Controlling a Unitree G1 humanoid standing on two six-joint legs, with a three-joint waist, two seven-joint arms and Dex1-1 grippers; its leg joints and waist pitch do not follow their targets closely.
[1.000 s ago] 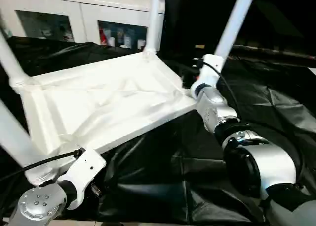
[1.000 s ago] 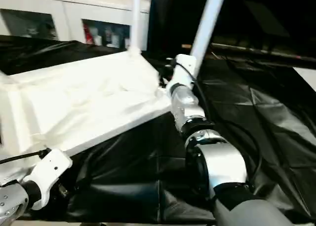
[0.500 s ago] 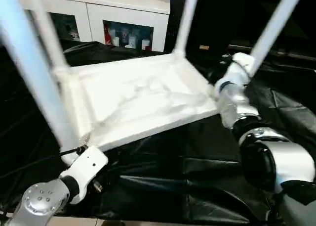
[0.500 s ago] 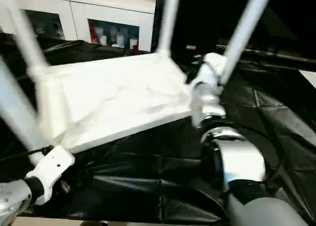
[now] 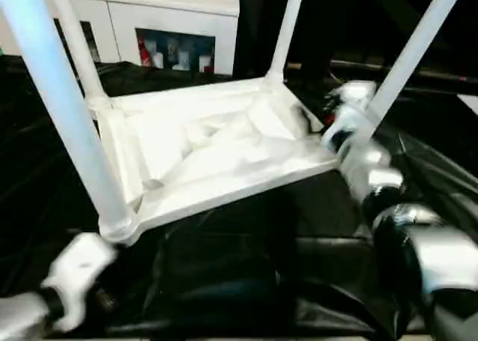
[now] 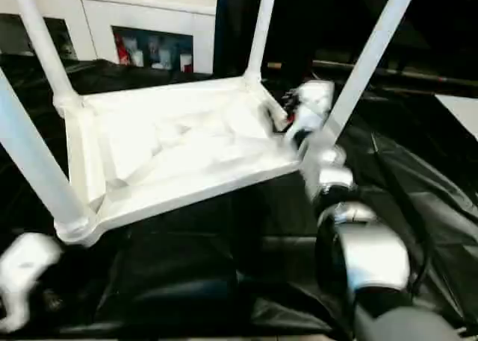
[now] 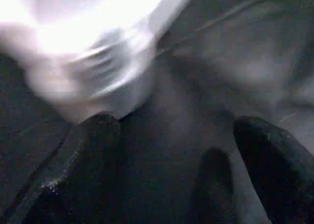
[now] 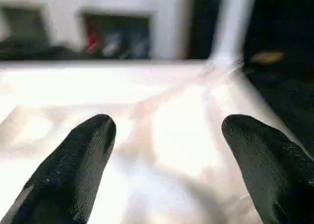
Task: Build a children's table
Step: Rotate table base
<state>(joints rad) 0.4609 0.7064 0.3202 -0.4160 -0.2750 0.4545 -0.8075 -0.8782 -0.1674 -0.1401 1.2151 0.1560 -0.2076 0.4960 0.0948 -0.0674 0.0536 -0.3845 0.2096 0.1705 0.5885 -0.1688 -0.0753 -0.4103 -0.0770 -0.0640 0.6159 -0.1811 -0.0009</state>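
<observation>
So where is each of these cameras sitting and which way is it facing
Left eye view: on the head, looking forward and down at the upturned tabletop with legs up; both forearms show.
Right eye view: the same scene from slightly aside; right forearm near.
Left wrist view: along the open left tool, at black sheeting and a white table corner.
Right wrist view: along the open right tool, across the tabletop's underside to a cabinet.
Shared: all see the table.

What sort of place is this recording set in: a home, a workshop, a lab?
Probably an indoor room arranged as a test space, though it could be a home. A white glass-door cabinet with small items inside stands behind, black sheeting covers the work surface, and the upside-down children's table rests on it.
</observation>
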